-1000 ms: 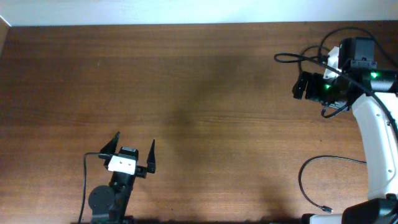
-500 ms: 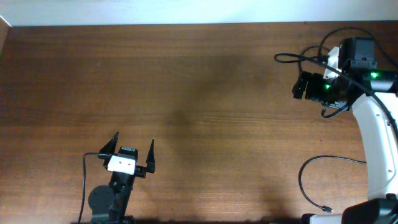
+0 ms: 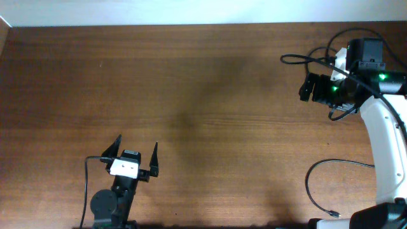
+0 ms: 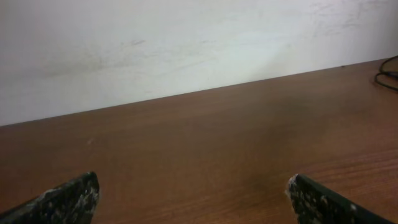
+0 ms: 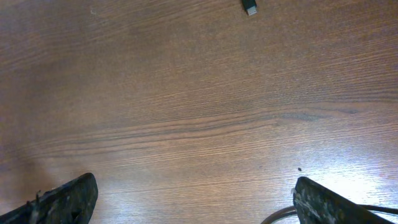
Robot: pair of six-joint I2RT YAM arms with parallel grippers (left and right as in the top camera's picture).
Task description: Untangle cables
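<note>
A thin black cable (image 3: 316,170) curves over the table at the lower right and ends in a small plug (image 3: 332,213). Another thin black cord (image 3: 294,59) loops at the far right, beside my right arm. My right gripper (image 3: 310,87) is open and empty over bare wood, just below that loop. In the right wrist view the jaws (image 5: 196,200) are wide apart; a small metal-tipped plug (image 5: 250,8) lies ahead and a bit of cord (image 5: 278,215) shows by the right finger. My left gripper (image 3: 135,154) is open and empty at the front left, also shown in its wrist view (image 4: 193,198).
The brown wooden table (image 3: 191,95) runs to a white wall (image 4: 186,43) at the back. A dark cord loop (image 4: 387,71) shows at the far right edge of the left wrist view. The white right arm (image 3: 385,140) stands along the right side.
</note>
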